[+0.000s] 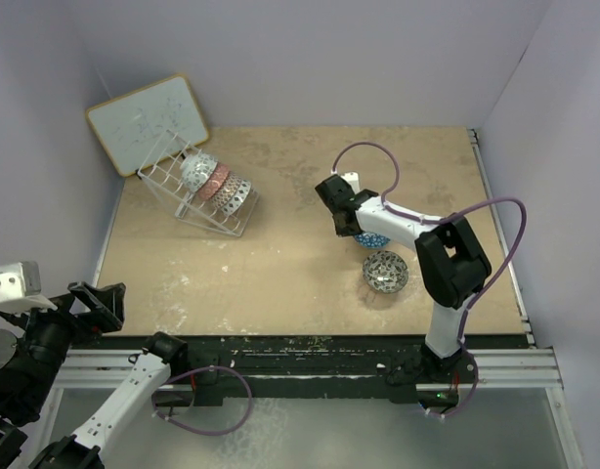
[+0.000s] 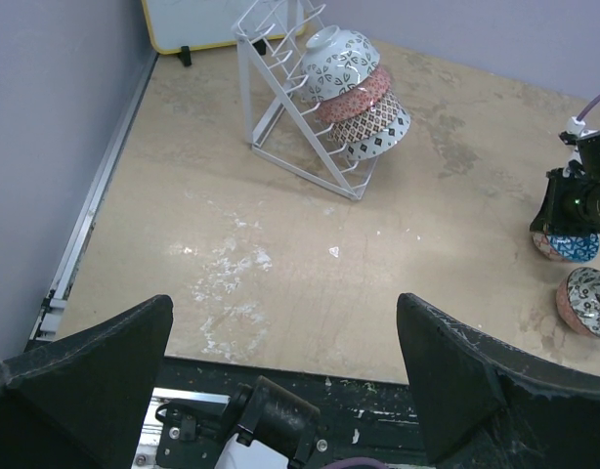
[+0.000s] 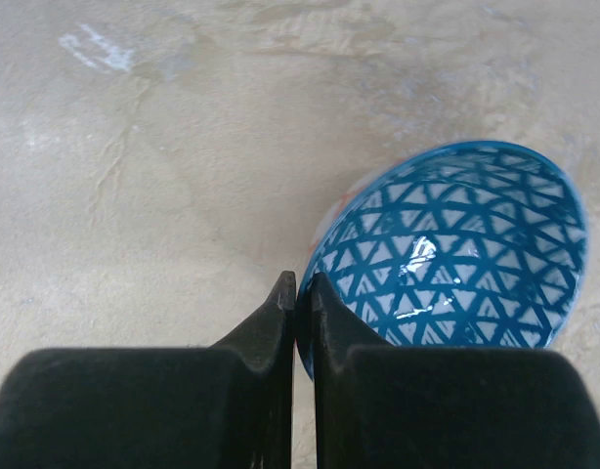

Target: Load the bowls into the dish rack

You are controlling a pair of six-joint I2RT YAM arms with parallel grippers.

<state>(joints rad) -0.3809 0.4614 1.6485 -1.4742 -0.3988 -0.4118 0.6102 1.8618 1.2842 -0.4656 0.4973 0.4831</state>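
Far left, at the near edge of the table (image 1: 280, 283): left gripper (image 2: 282, 305), fingers spread wide, nothing between them, well apart from any bowl.

Back left, propped against the wall: wood-framed whiteboard (image 1: 149, 122), faint marks only, nothing legible.

Just in front of it: white wire dish rack (image 1: 166, 179), sloped, already loaded with a row of bowls (image 1: 217, 184) set on edge, each overlapping the next. Grey-and-white uppermost, red-pink below it, black-and-white diamonds lower down; exact count hard to settle.

Right of centre: right gripper (image 3: 302, 290), fingers (image 3: 266, 327) drawn almost together on the near rim of the blue bowl (image 3: 456, 244). A thin pinch, seemingly one finger inside the lip and one outside. Bowl low over the table, apparently tipped a little; contact with the surface not clearly shown.

Just beside it, nearer the arm bases: one more loose bowl (image 1: 386, 271), upright on the table, black-and-white pattern inside, pinkish outside.

Handling, by judgement: glazed ceramic, rigid, glossy and likely slippery. Light enough for a rim pinch, yet apt to swing or slide in so narrow a hold. Prone to chipping against wire or neighbouring bowls. Best taken at the rim, as here, then lowered gently on edge into a free slot.

No brand, label or readable writing anywhere on bowls, rack or arms.
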